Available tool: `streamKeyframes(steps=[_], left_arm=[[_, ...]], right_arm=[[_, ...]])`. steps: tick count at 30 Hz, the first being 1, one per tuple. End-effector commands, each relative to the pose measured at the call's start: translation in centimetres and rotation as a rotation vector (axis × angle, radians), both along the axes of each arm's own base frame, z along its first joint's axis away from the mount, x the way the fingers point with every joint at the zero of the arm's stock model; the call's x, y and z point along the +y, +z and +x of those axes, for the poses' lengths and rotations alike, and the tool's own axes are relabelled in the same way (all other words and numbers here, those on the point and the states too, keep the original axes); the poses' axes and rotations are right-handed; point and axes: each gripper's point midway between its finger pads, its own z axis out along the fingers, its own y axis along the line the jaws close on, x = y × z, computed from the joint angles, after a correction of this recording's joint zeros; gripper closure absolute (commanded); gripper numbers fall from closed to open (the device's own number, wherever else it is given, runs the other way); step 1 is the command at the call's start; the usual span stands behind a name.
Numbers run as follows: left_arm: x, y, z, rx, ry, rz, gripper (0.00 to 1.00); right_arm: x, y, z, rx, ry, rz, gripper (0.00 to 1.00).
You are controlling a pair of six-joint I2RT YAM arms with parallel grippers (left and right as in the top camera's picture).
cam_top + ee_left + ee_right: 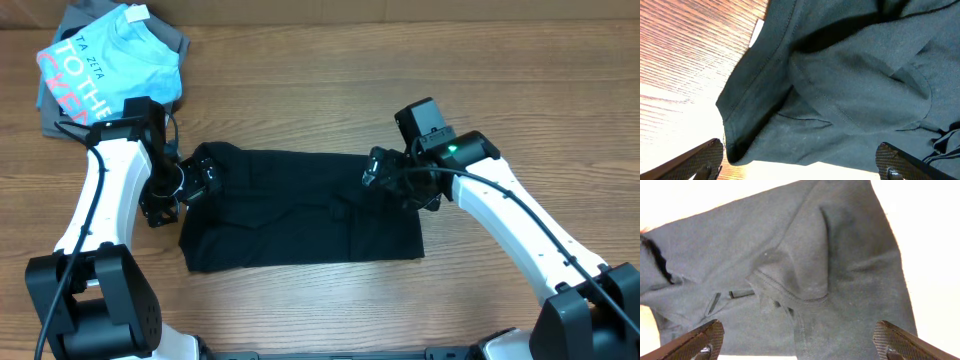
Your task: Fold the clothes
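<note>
I have the black shirt point(300, 210) lying flat on the wooden table point(300, 90) between the two arms, spread as a wide, rumpled rectangle with its long sides running left to right in the overhead view. The left gripper point(197, 183) sits at the shirt's left end, by the upper corner, where the fabric is bunched into a small heap. From the left wrist camera its fingers point(705, 157) stand spread wide at the bottom corners of the view, nothing pinched between them. Beyond them the shirt shows a stitched edge folded over itself. A small white tag point(756, 32) peeks out past that edge against the wood. The right gripper point(374, 178) is over the shirt's upper edge, near the right end. Its fingers point(895, 337) are likewise spread apart and bare, and the right wrist view shows a curved stitched seam with a raised ridge of cloth running up from it. From overhead I cannot tell whether either gripper touches the fabric. Well apart from the shirt, beyond its upper left corner, a light blue tee point(110, 60) with pink and white lettering lies on top of grey folded garments point(172, 36).
</note>
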Motion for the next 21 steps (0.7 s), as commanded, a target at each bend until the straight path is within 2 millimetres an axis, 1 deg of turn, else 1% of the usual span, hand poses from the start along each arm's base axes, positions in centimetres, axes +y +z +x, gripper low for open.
streamKeyframes(steps=[1,3,9,11,14,19,21], left_arm=[[-0.2,-0.3,-0.1,0.008,-0.018,-0.014,0.0],[-0.2,-0.3,-0.2,0.008,-0.018,-0.014,0.0],[-0.2,-0.3,-0.2,0.011,-0.018,-0.015,0.0],[-0.2,-0.3,-0.2,0.012,-0.018,-0.015,0.0],[-0.2,-0.3,-0.2,0.012,-0.018,-0.014,0.0],[-0.2,-0.3,-0.2,0.01,-0.018,-0.015,0.0],[-0.2,-0.3,-0.2,0.01,-0.018,-0.014,0.0]], right_arm=[[0.2,-0.6,-0.5,0.006,0.029,0.004,0.0],[0.4,-1.8,-0.7,0.035,0.034,0.006,0.0],[2.6,-4.9,-0.7,0.12,0.082,0.095,0.0],[3.1,-5.5,-0.7,0.135,0.089,0.119,0.01],[3.5,-6.2,-0.6,0.152,0.093,0.136,0.02],[3.9,-6.4,-0.3,0.144,0.097,0.148,0.13],[4.0,-6.3,-0.1,0.134,0.1,0.154,0.16]])
